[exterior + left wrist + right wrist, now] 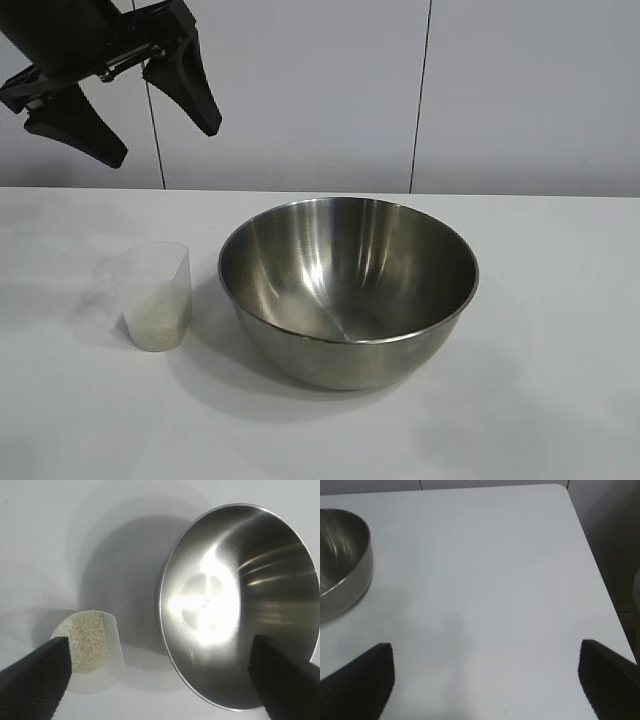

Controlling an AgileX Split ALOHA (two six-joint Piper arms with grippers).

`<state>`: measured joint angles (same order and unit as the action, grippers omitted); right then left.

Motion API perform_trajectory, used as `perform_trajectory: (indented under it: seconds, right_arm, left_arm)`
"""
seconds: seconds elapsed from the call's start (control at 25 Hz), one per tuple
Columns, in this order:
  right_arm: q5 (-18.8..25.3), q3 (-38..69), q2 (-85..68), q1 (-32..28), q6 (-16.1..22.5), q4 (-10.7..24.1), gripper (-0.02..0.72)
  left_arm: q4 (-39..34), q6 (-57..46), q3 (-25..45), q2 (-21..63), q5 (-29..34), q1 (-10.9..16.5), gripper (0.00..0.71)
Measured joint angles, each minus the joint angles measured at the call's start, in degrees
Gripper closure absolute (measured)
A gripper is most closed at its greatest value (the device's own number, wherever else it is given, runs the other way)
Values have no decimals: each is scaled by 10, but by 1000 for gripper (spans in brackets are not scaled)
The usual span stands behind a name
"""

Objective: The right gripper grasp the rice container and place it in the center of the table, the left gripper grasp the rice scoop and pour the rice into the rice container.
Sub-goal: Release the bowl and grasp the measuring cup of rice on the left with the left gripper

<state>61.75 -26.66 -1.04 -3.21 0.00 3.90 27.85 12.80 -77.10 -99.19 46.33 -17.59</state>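
The rice container (pixel 348 290), a big shiny steel bowl, stands empty near the middle of the white table (pixel 560 330). It also shows in the left wrist view (pixel 240 605) and at the edge of the right wrist view (pixel 340 560). The rice scoop (pixel 152 294), a clear plastic cup, stands upright just left of the bowl with white rice (pixel 90 641) in its bottom. My left gripper (pixel 165 135) hangs open and empty high above the cup. My right gripper (pixel 485 680) is open and empty above bare table, to one side of the bowl; it is out of the exterior view.
A grey panelled wall (pixel 420 90) stands behind the table. The table's edge and rounded corner (pixel 565 490) show in the right wrist view, with dark floor beyond.
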Motion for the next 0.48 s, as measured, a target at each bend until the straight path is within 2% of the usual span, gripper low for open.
perform_trajectory:
  seconds: [0.16,0.28,0.4,0.48]
  right_arm:
    - [0,0,0,0,0,0,9]
    - [0,0,0,0,0,0,9]
    - [0,0,0,0,0,0,9]
    - [0,0,0,0,0,0,9]
  left_arm:
    - [0,48,2,20,-44,0,16]
    - [1,89,7,46,-102,0,16]
    - [10,129,35,76,-183,0,16]
    - [25,172,78,101,-256,-3,29]
